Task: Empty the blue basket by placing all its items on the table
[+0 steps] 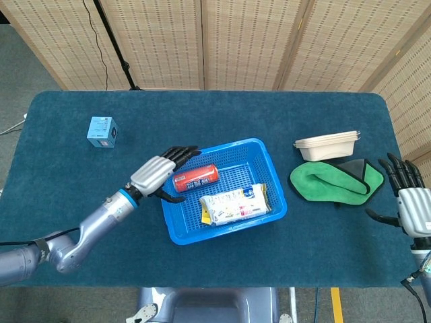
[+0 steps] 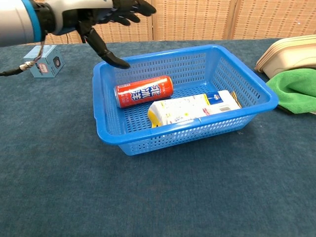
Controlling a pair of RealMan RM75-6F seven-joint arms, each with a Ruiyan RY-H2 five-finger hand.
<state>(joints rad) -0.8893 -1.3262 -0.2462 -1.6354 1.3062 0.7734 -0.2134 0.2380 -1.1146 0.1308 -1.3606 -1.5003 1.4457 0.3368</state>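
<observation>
Head view, near edge: we see the left arm [image 1: 81,235] reaching in from the lower left over the blue table [image 1: 87,188].
Left hand: the left hand [image 1: 156,173] is above the left rim of the blue basket [image 1: 222,232], fingers spread apart, holding nothing; in the chest view its thumb points down toward the rim.
Right hand: we note the right hand [image 1: 407,202] at the far right table edge, fingers apart, holding nothing, just beside the green cloth [image 1: 330,182].
Basket: it sits mid-table, slightly skewed; the chest view shows its perforated walls.
Basket contents, near: a white and yellow packet [image 1: 236,204] lies flat in the nearer part, touching the front wall.
Basket contents, far: a red can [image 1: 195,178] lies on its side behind the packet, close to the left hand; no fingertip touches it.
Right of basket: the green cloth lies with a dark cloth [image 1: 360,171] at its right end.
Farther right: stacked cream trays [image 1: 326,145] sit behind the green cloth.
Far left: a small light blue box [image 1: 102,131] stands on the table, well apart from the basket.
Beyond table: woven screens [image 1: 242,40] form the backdrop.
</observation>
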